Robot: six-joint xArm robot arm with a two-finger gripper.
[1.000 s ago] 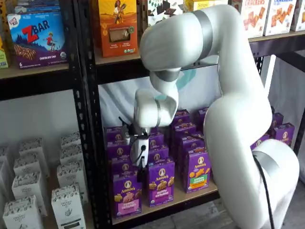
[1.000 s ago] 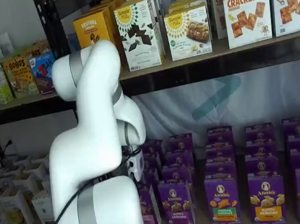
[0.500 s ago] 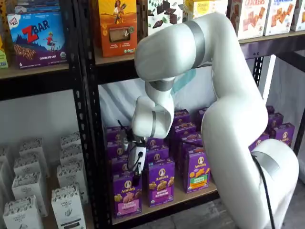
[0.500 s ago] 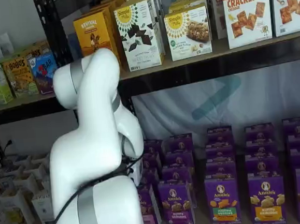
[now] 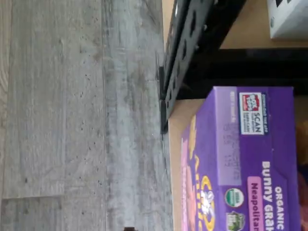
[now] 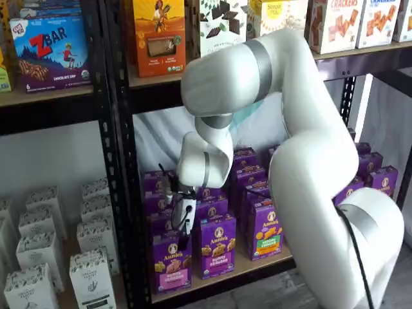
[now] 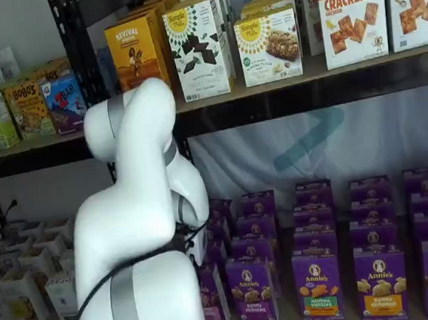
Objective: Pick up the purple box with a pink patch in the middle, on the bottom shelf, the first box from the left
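Observation:
The purple box (image 6: 171, 264) stands upright at the left front of the bottom shelf (image 6: 248, 265), with a pink band across its lower front. My gripper (image 6: 183, 239) hangs just in front of the box, white body over dark fingers; I cannot tell whether they are open. In the wrist view the purple box (image 5: 240, 159) fills one side from close up, with a pink "Neapolitan" label on its top, and the tan shelf board (image 5: 174, 125) shows beside it. In a shelf view the arm hides the gripper, and only an edge of the purple box (image 7: 211, 295) shows.
Rows of other purple Annie's boxes (image 6: 217, 246) stand right of and behind the target. A black perforated upright (image 6: 122, 193) stands just left of it and also shows in the wrist view (image 5: 185, 57). White boxes (image 6: 90, 277) fill the neighbouring bay. A higher shelf (image 6: 161, 80) holds snack boxes.
The arm has leaned left and lowered a little. The gripper has come down in front of the purple box.

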